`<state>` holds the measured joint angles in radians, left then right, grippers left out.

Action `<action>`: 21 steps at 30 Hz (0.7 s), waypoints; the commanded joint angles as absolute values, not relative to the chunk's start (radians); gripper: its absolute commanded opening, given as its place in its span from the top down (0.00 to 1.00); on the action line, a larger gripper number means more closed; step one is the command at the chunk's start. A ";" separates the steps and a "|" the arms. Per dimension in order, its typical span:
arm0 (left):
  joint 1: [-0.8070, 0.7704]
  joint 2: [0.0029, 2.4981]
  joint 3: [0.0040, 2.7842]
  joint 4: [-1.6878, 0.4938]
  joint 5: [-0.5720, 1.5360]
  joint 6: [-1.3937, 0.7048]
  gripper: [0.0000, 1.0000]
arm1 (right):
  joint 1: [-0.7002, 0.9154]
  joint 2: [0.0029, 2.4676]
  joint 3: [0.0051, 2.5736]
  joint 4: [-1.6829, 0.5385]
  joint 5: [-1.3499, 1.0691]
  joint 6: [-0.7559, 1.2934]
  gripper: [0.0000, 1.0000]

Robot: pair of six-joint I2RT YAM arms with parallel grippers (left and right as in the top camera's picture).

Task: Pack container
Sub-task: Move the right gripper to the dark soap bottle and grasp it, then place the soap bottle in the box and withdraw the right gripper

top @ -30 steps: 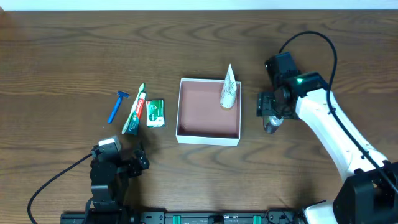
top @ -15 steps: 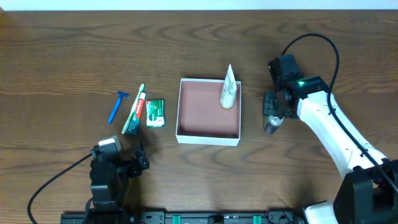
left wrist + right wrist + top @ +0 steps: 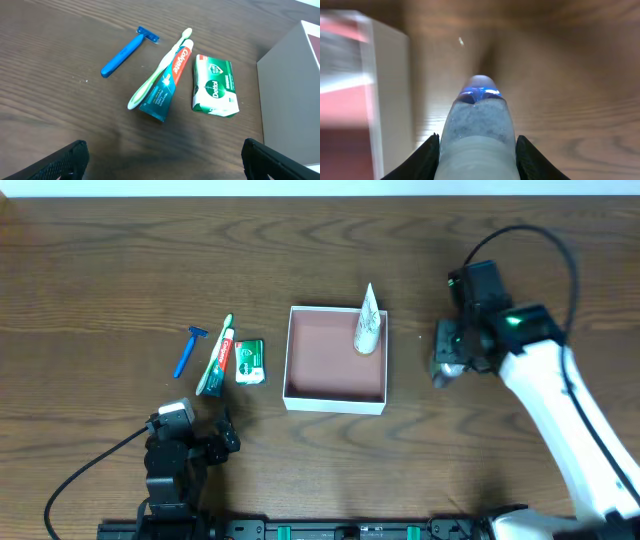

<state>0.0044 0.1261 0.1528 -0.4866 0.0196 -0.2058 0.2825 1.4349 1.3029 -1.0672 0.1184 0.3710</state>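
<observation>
The container (image 3: 336, 404) is a square white-walled box with a reddish-brown floor at the table's middle. A white tube (image 3: 368, 320) leans in its far right corner. My right gripper (image 3: 446, 360) is shut on a translucent grey rounded bottle (image 3: 477, 120), held right of the container, whose wall (image 3: 390, 90) shows at the left of the right wrist view. My left gripper (image 3: 165, 150) is open and empty, near the front left of the table (image 3: 218, 438). Ahead of it lie a blue razor (image 3: 125, 52), a green toothbrush (image 3: 160, 70), a Colgate toothpaste tube (image 3: 172, 80) and a green Dettol soap (image 3: 215, 85).
The razor (image 3: 188, 350), toothpaste (image 3: 216, 362) and soap (image 3: 250, 361) lie in a row left of the container. The container's left wall (image 3: 290, 85) shows at the right of the left wrist view. Bare wood table surrounds everything.
My right gripper has moved right and a little back, away from the container, carrying the grey bottle. The left arm and the toiletries have not moved.
</observation>
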 commanded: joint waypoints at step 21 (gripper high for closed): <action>0.001 0.118 0.136 -0.486 0.019 -0.205 0.02 | 0.625 1.462 1.504 -1.136 0.057 0.521 0.75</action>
<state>0.0044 0.1261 0.1528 -0.4862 0.0196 -0.2062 0.6205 1.4155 1.4914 -1.1469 -0.0254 0.4667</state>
